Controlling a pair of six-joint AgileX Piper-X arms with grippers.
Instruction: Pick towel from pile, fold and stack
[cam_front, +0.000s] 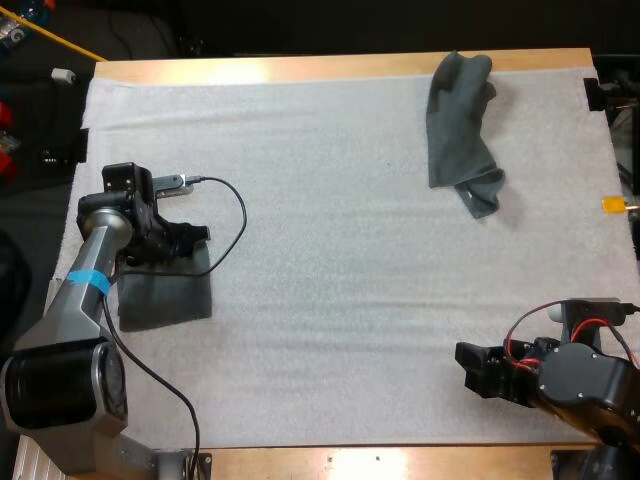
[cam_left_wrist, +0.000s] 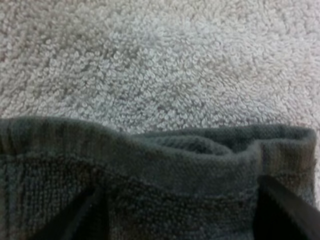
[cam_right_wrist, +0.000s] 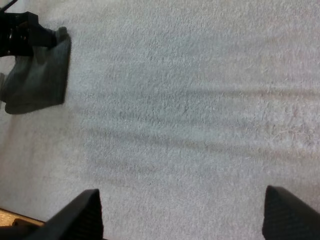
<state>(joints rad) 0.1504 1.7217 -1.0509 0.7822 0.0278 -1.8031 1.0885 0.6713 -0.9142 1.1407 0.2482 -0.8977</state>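
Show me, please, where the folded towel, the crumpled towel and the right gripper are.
folded towel (cam_front: 168, 298): high view, middle of its flat top.
crumpled towel (cam_front: 458, 120): high view, its wide far part.
right gripper (cam_front: 462, 368): high view, midway between its fingertips.

On mat (cam_front: 330, 200), folded towel (cam_front: 170, 300) near left, crumpled towel (cam_front: 455, 120) far right
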